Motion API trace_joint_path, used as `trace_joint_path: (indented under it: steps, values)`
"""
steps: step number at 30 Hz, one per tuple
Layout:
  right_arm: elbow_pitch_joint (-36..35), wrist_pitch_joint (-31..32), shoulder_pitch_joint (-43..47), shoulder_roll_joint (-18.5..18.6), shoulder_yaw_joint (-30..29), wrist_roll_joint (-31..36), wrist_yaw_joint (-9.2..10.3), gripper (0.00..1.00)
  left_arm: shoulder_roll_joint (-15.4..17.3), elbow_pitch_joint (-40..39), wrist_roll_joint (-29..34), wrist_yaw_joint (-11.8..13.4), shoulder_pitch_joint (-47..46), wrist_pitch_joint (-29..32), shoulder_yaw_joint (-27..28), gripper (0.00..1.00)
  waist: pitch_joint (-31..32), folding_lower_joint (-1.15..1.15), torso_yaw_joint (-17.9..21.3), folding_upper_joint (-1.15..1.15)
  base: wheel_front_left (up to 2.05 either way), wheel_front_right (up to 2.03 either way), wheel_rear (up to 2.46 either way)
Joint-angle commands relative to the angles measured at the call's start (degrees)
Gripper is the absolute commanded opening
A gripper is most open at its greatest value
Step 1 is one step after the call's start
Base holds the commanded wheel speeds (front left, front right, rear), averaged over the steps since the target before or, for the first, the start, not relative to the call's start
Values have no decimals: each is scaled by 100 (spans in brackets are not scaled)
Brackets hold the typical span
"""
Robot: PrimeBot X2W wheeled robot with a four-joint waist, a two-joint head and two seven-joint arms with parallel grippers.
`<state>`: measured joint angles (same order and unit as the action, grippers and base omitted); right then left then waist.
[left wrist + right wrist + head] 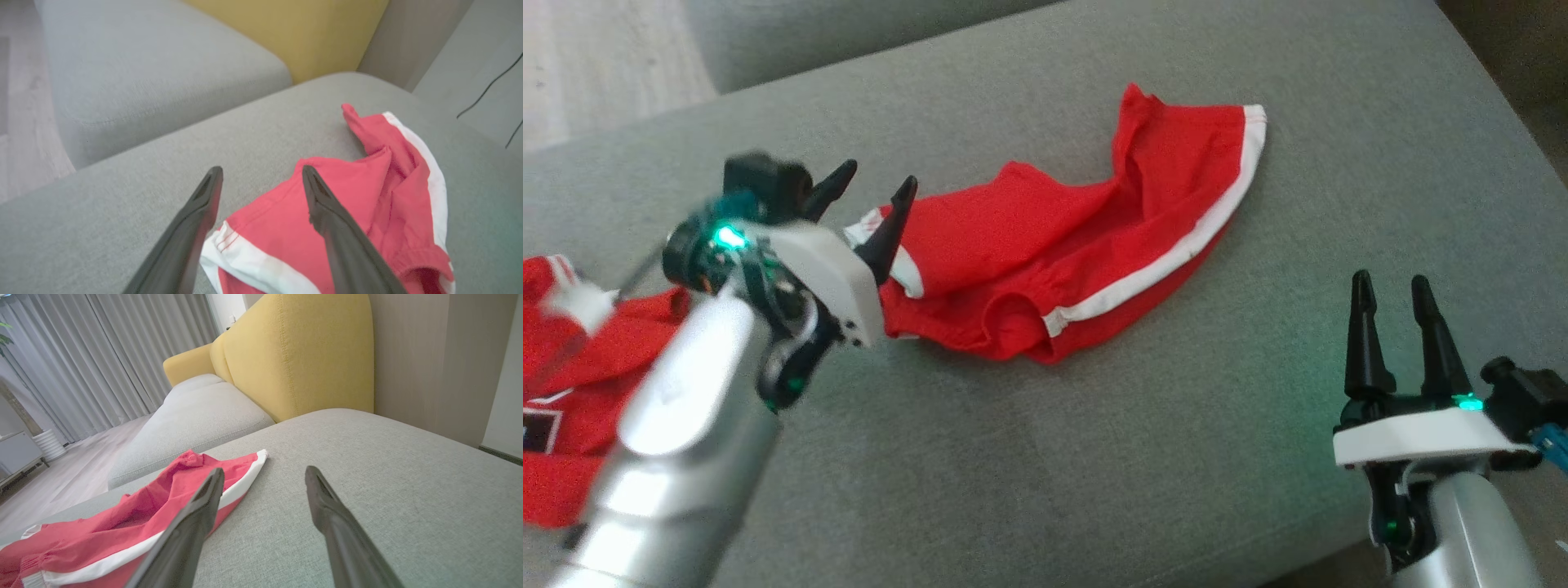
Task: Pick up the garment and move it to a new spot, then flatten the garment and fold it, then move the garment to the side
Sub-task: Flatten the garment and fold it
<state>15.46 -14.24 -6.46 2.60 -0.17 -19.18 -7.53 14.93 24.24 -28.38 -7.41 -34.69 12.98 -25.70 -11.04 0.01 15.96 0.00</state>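
The garment (1086, 245) is a pair of red shorts with white side stripes, lying crumpled across the middle of the grey cushion (1094, 457). My left gripper (874, 184) hovers open over the shorts' left end, one fingertip over the white hem, nothing between its fingers. In the left wrist view the garment (367, 204) lies under and right of the open left gripper (261, 171). My right gripper (1390, 286) stands open to the right of the shorts, apart from them. The right wrist view has the garment (135, 514) to the left of the right gripper (264, 470).
A second red garment (572, 392) with white trim lies at the cushion's left edge, partly behind my left forearm. A yellow backrest (294, 355) rises at the cushion's far end. Another grey cushion (143, 69) sits alongside, with wooden floor (61, 473) beyond it.
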Motion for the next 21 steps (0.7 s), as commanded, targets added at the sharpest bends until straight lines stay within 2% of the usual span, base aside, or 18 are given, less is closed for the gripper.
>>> trace_joint_path:
  steps: [1,4,8,14,21]
  values:
    - [-237,-73,-200,28,184,-79,4,100,402,-74,-404,-4,-487,449,-35,100,-188,-1,176,0,0,0,0]
    - [-268,-74,-228,28,247,-166,4,100,702,128,-1011,-6,-795,1106,-283,100,-314,-1,287,0,0,0,0]
    - [-279,-74,-265,28,284,-262,4,100,1044,299,-1372,-6,-1106,1624,-624,100,-466,-1,393,0,0,0,0]
    - [-287,-75,-273,28,319,-355,4,100,1307,466,-1608,-7,-1269,1740,-1004,100,-558,-1,474,0,0,0,0]
    - [-166,-75,-284,28,284,-258,4,100,1347,439,-2041,-7,-1291,1801,-1255,100,-564,-1,488,0,0,0,0]
